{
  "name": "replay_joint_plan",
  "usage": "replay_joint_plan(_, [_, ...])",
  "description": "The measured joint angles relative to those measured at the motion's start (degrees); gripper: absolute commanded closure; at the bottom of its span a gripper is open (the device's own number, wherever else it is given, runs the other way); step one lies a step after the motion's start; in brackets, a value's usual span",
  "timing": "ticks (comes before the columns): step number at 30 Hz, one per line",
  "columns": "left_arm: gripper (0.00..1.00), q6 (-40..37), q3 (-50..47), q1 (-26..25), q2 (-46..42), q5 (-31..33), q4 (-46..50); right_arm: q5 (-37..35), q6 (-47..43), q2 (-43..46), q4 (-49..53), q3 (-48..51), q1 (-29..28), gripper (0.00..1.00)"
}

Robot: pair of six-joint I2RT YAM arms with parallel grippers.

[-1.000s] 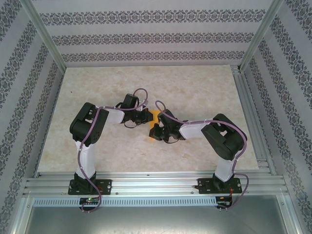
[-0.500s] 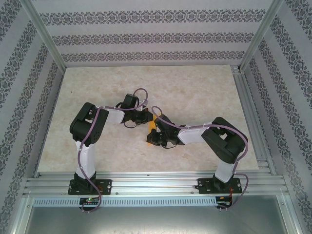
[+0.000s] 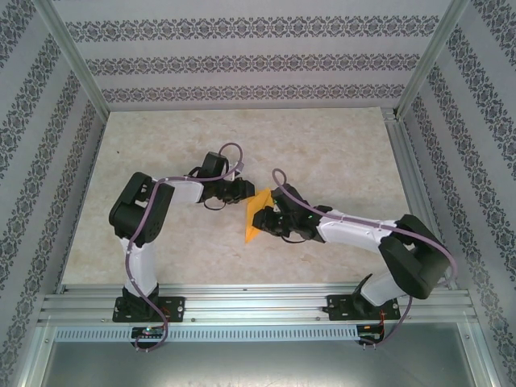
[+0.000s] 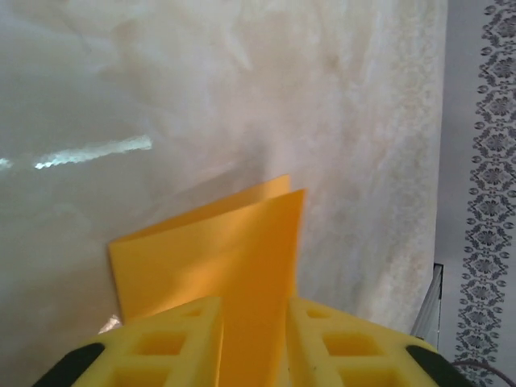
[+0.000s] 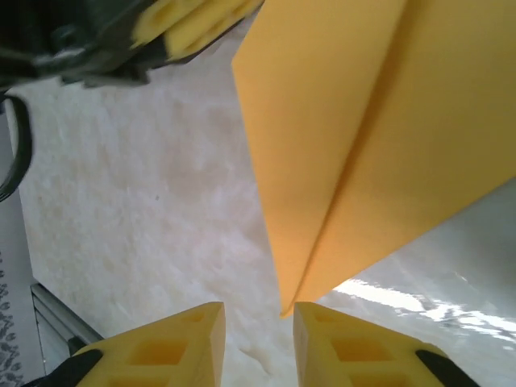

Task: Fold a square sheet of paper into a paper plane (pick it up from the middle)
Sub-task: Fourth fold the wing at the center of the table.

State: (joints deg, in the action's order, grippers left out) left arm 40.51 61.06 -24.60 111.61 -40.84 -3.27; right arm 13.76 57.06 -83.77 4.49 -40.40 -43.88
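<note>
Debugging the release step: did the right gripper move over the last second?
Yes. The right gripper has moved upward, away from the table top, uncovering more of the paper plane.

Orange-yellow plane (image 4: 226, 258) between yellow fingers (image 4: 169, 339); beyond them, cream marbled bench (image 3: 322, 137), white walls (image 3: 242, 48) with grey floral stripes.

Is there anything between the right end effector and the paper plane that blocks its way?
Nothing visible does. In the right wrist view the paper plane's pointed tip already reaches the gap of the right end effector, and beside the tip there is just bare table.
</note>
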Motion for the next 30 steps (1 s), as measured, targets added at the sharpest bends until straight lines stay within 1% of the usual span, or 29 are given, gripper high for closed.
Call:
replay_joint_plan(2, [0.63, -0.3, -0.5, 0.0, -3.7, 0.7, 0.9, -0.8, 0.3, 1.0, -0.1, 2.0, 1.6, 0.67])
replay_joint_plan(6, [0.60, -1.1, -3.2, 0.0, -10.5, 1.5, 1.9, -1.6, 0.5, -0.4, -0.4, 3.5, 3.1, 0.67])
replay_joint_plan(10, [0.59, -1.3, -8.7, -0.2, -13.4, 1.7, 2.8, -1.6, 0.7, -3.1, -2.6, 3.5, 3.2, 0.67])
replay_joint_plan(11, [0.60, -1.3, -9.8, -0.2, -13.5, 1.7, 3.1, -1.5, 1.0, -3.8, -3.0, 3.5, 3.4, 0.67])
replay_joint_plan(16, [0.80, -0.9, -16.2, -1.5, -15.1, 3.0, 5.6, -1.6, 1.9, -5.9, -5.0, 3.5, 4.3, 0.67])
replay_joint_plan(21, [0.86, -1.5, -16.1, -4.2, -20.4, 5.0, 8.4, -1.5, 2.3, -6.1, -7.2, 4.3, 6.4, 0.67])
replay_joint_plan(22, [0.86, -2.0, -15.1, -5.1, -21.2, 5.5, 9.4, -1.5, 2.3, -6.1, -7.3, 4.4, 7.0, 0.67])
replay_joint_plan(23, [0.84, -2.6, -13.9, -5.9, -21.4, 6.0, 10.3, -1.5, 2.3, -6.1, -7.4, 4.5, 7.3, 0.67])
replay_joint_plan(25, [0.73, -4.5, -11.1, -7.9, -21.2, 7.9, 12.6, -1.5, 2.2, -6.1, -8.0, 4.7, 8.2, 0.68])
replay_joint_plan(26, [0.70, -5.0, -9.9, -8.7, -20.9, 8.8, 13.7, -1.5, 2.2, -6.1, -8.4, 4.8, 8.5, 0.68])
replay_joint_plan(28, [0.65, -7.1, -6.9, -11.1, -19.9, 12.6, 16.8, -1.2, 2.2, -6.1, -8.9, 5.3, 9.5, 0.68])
replay_joint_plan(30, [0.65, -8.3, -4.5, -13.3, -18.5, 16.4, 19.5, -1.0, 2.2, -5.9, -9.1, 5.7, 10.4, 0.68])
